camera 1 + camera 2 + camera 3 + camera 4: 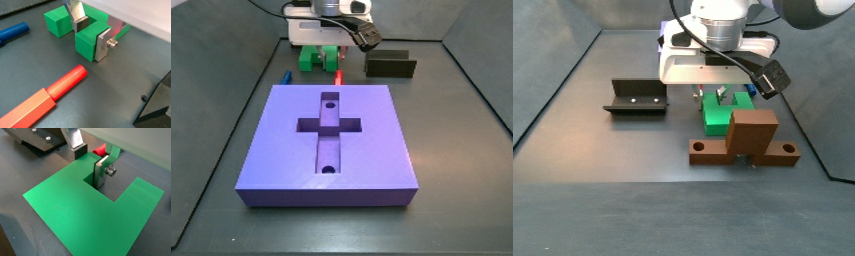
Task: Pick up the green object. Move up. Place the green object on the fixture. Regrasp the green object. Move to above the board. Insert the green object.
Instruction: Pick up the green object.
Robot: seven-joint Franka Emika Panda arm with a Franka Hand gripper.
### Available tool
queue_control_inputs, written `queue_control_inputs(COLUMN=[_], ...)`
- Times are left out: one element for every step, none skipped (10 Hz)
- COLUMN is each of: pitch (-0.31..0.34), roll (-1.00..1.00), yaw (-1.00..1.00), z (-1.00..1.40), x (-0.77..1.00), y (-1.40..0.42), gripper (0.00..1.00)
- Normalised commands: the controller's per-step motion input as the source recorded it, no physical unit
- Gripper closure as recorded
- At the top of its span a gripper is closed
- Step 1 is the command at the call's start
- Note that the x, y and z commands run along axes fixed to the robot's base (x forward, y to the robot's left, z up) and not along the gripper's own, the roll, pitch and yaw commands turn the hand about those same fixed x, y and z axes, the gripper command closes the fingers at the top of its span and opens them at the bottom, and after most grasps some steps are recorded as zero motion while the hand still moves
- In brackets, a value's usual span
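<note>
- The board (338, 135), a large flat purple slab, lies nearest in a side view. Its top has a cross-shaped recess with a round hole at either end of the long arm. It lies well apart from the claw, and nothing rests on it.
- A brown cross-shaped piece (748, 140) stands at the front in a side view, just beside the green object and between it and the camera. It hides part of the green object's lower edge there.
- The fixture (636, 97), a dark L-shaped bracket on a base plate, stands on the grey tabletop (113, 85), off to one side of the claw and apart from it. It carries nothing.
- A red bar (53, 95) with a rounded end lies flat on the tabletop, its tip near the green object but not touching it.
- A blue bar (13, 32) lies further out, beyond the red one.
- The green object (90, 42) is bright green and blocky, with a square notch that leaves two prongs. It sits on the tabletop directly under the arm, behind the board's far edge.
- The claw (91, 37) is low over the green object and clenched on one prong. One silver finger (103, 44) lies against the prong's outer face, and the other is down in the notch. The second prong stands free beside it.
</note>
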Motion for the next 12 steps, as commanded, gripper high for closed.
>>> queue_control_inputs(pitch=[0.0,0.0,0.0,0.0,0.0,0.0,0.0,0.0,0.0,0.0,0.0,0.0], roll=[0.0,0.0,0.0,0.0,0.0,0.0,0.0,0.0,0.0,0.0,0.0,0.0], yaw=[0.0,0.0,0.0,0.0,0.0,0.0,0.0,0.0,0.0,0.0,0.0,0.0], z=[0.0,0.0,0.0,0.0,0.0,0.0,0.0,0.0,0.0,0.0,0.0,0.0], x=[0.0,0.0,0.0,0.0,0.0,0.0,0.0,0.0,0.0,0.0,0.0,0.0], y=[0.0,0.0,0.0,0.0,0.0,0.0,0.0,0.0,0.0,0.0,0.0,0.0], gripper=[1.0,1.0,1.0,1.0,1.0,1.0,1.0,1.0,1.0,1.0,1.0,1.0])
